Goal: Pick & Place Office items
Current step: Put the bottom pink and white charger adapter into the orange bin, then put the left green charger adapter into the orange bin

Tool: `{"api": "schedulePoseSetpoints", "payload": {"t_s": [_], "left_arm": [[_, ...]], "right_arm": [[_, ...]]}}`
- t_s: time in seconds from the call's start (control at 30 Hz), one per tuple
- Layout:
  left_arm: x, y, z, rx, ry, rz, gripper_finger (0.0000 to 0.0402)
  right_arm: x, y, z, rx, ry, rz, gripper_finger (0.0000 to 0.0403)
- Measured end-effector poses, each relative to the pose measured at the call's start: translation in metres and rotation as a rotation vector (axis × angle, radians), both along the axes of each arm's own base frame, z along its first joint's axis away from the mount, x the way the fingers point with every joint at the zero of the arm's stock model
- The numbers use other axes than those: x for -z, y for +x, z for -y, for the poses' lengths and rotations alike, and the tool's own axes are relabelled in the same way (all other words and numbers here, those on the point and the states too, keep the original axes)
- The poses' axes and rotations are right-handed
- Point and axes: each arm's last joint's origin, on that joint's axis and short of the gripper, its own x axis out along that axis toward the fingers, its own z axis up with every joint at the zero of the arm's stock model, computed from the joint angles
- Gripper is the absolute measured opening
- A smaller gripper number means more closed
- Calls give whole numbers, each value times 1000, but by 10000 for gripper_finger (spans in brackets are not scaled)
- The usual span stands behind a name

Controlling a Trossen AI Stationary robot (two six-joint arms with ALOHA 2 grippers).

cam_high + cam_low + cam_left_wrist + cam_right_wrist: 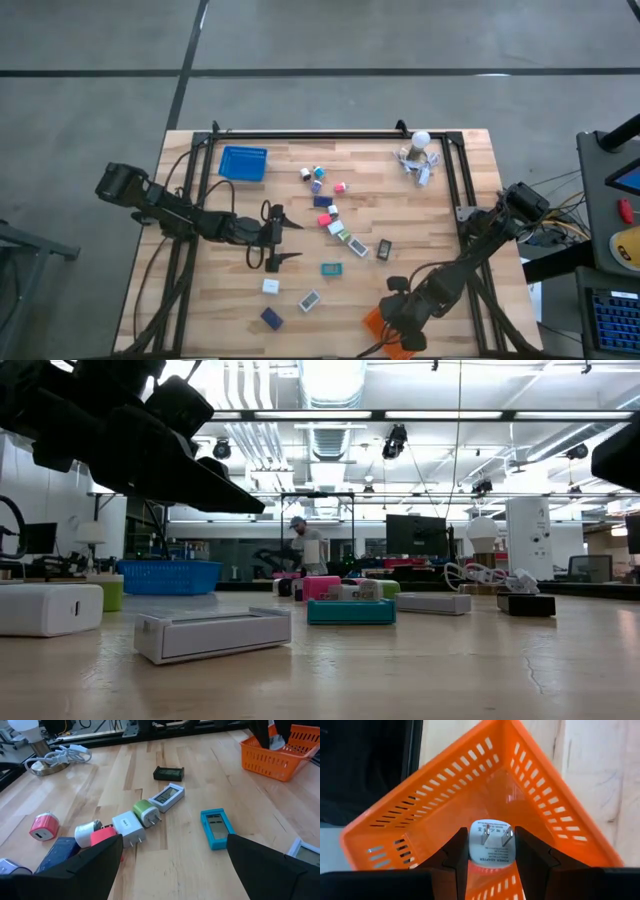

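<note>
Over the orange basket [545,820] at the near right corner of the wooden table [430,215], the right gripper [490,851] is positioned with its fingers clamped on a white plug adapter [490,843], prongs facing the wrist camera. The adapter is held inside the basket walls; whether it touches the basket floor cannot be told.

The left gripper [283,240] hovers above the table's left-centre, fingers spread wide apart and holding nothing. In its wrist view, a teal box [216,827] lies just ahead of it, with a white display unit [168,796], a green adapter [145,813] and a white adapter [127,827] in a diagonal row beside it. A dark grey box [169,772] lies beyond that row. A pink adapter [43,827] lies apart to one side.

The remaining office items are scattered across the table centre. The blue basket [243,163] stands at the far left. The white ball-topped cluster [419,155] sits at the far right.
</note>
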Motion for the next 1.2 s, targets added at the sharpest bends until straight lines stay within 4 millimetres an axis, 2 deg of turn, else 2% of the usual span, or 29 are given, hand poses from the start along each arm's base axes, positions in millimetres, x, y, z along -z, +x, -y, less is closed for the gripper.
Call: {"api": "schedulePoseSetpoints", "payload": {"t_s": [0.43,0.5,0.67,0.77,1.2], "left_arm": [[0,0,0,0,0,0,358],[0,0,0,0,0,-2,358],[1,0,0,0,2,-7,358],[1,0,0,0,2,-7,358],[1,0,0,-2,-3,-7,358]], "right_arm": [[2,1,-1,0,2,1,112],[2,1,-1,9,2,0,129],[2,2,0,56,5,2,199],[2,2,0,64,6,7,222],[-3,4,-2,75,-20,94,230]]}}
